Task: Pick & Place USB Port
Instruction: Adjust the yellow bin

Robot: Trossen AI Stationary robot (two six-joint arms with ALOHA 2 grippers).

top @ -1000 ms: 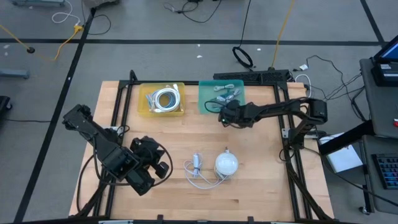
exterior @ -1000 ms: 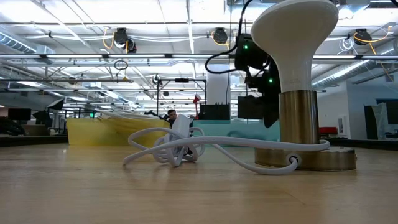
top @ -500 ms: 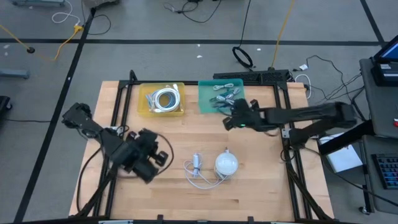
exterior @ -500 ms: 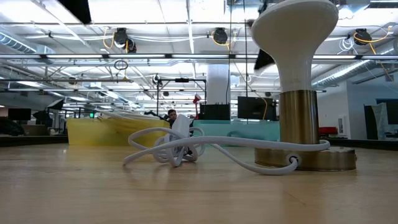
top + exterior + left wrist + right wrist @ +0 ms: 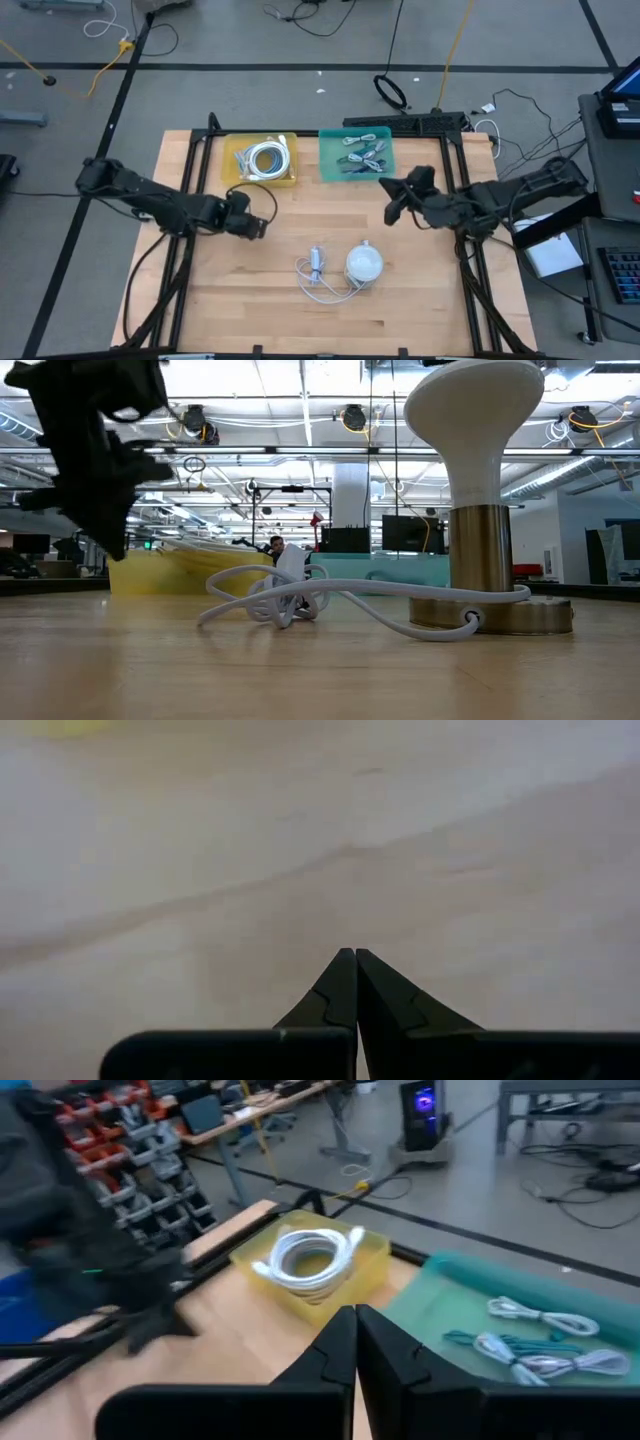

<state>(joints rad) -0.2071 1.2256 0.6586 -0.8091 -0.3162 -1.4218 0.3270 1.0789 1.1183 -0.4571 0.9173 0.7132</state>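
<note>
A white power cord lies in a loose coil on the wooden table, attached to a white mushroom lamp on a brass base. The low view shows the cable trailing around the lamp base. My left gripper hangs shut above the table, to the left of and farther back than the cable; it shows in the low view and in its own wrist view. My right gripper is shut and empty, on the near side of the green bin.
A yellow bin with a coiled white cable and the green bin with several cables stand at the far edge. Black frame rails run along both table sides. Bare wood lies between the grippers.
My left gripper has come down and shifted slightly toward the far edge, its arm stretching out low. My right gripper has risen and turned on the near side of the green bin. Cable and lamp have stayed put.
</note>
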